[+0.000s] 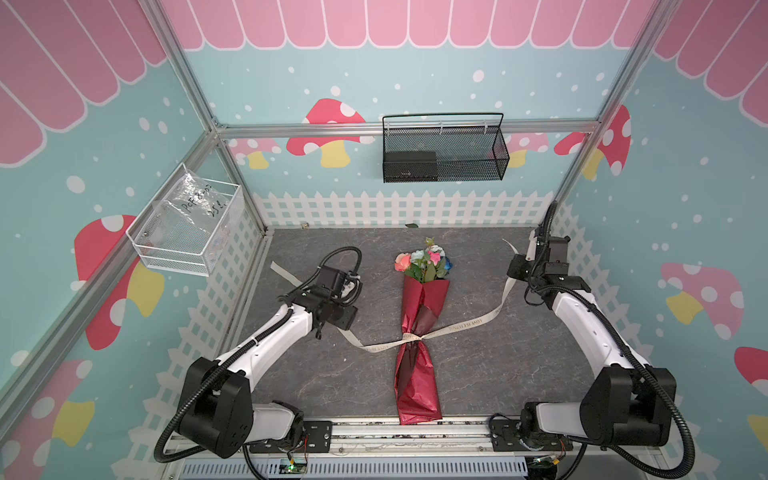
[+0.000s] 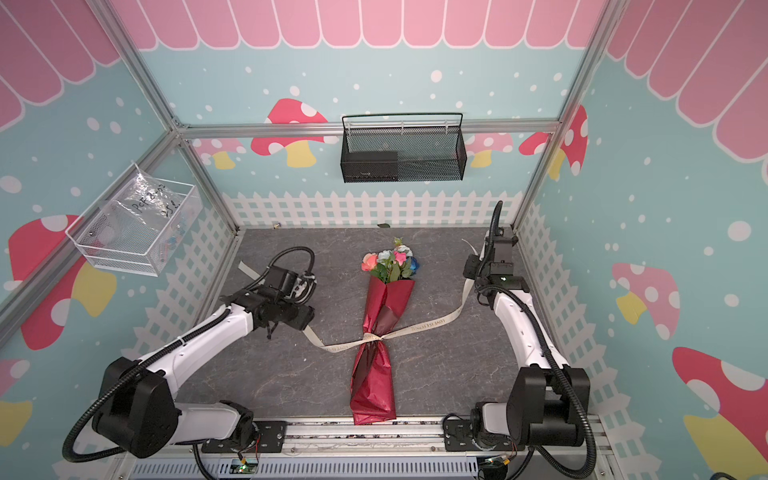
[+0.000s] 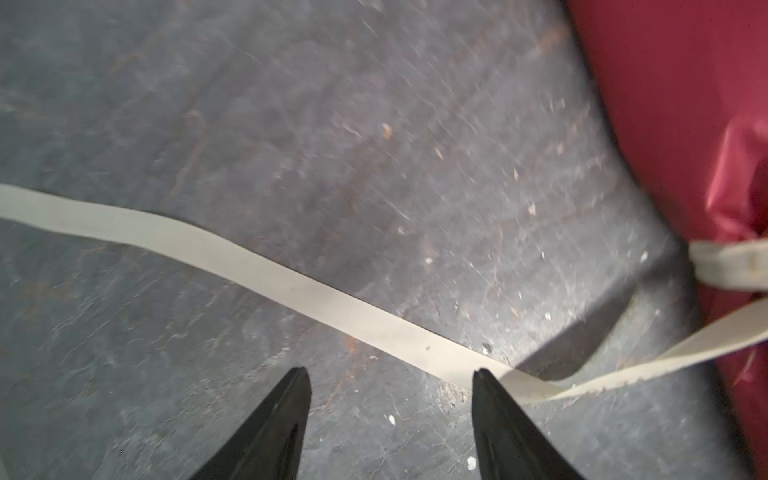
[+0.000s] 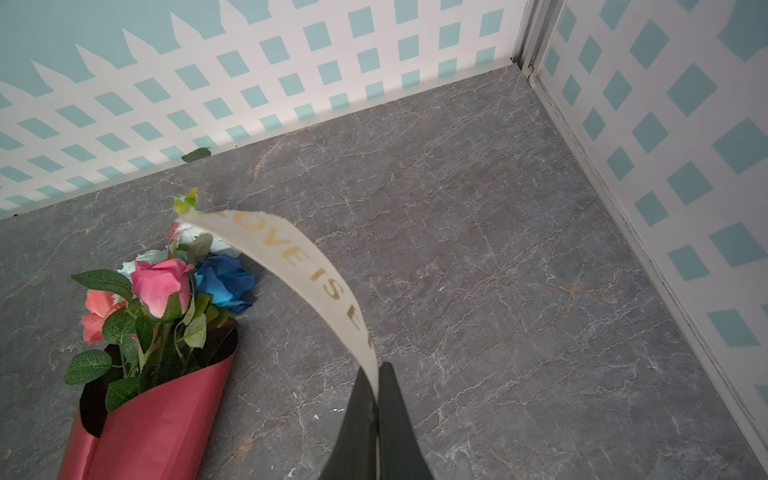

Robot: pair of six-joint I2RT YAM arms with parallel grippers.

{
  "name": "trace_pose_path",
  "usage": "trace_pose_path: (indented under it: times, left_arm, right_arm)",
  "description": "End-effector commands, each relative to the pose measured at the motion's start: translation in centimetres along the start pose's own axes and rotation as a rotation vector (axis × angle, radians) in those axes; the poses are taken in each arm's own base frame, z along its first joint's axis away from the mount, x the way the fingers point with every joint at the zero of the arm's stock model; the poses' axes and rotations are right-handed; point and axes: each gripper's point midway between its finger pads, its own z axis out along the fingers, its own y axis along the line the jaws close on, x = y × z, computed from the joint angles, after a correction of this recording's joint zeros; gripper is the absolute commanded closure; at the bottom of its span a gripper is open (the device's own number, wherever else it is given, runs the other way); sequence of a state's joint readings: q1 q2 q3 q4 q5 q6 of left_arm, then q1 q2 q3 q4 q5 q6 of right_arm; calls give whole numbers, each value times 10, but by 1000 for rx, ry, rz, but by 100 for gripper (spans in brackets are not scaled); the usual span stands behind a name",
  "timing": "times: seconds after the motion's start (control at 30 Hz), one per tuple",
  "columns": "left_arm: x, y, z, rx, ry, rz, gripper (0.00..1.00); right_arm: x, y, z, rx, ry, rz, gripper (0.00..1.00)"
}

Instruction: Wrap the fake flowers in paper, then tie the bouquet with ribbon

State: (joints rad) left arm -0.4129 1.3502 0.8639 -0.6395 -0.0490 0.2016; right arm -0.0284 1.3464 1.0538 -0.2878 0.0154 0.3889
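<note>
The bouquet [image 1: 419, 374] lies lengthwise down the centre of the table [image 1: 519, 374], splitting it into two bays. The ribbon [image 1: 465, 326] crosses it and runs out to both sides, its right stretch lifted off the surface. Bare table lies open toward the front edge on either flank and behind the flowers.

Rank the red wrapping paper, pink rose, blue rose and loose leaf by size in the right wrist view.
1. red wrapping paper, largest, though partly cut off.
2. pink rose and blue rose look alike; no ranking between them.
3. loose leaf, smallest, though it lies farther from the camera.
</note>
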Motion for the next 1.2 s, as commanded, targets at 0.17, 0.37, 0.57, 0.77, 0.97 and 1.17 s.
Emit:
trace_pose_path:
  times: [0.17, 0.37, 0.57, 0.77, 0.97, 1.17]
  left_arm:
    - [2, -34, -3, -84, -222, 392, 36]
    - [11, -49, 4, -55, -256, 465, 39]
    - [29, -57, 24, -8, -148, 494, 39]
    - [43, -61, 18, 26, -133, 556, 40]
    - [53, -69, 23, 73, -110, 597, 40]
    - [55, -74, 31, 109, -75, 619, 40]
  right_arm:
    - [19, 3, 6, -46, 20, 13, 100]
    - [32, 2, 12, -46, 44, 26, 100]
    - [33, 0, 9, -39, 41, 24, 98]
    - [37, -4, 10, -19, 54, 17, 95]
    - [38, -3, 12, -21, 61, 23, 93]
    - [38, -5, 12, -12, 59, 20, 92]
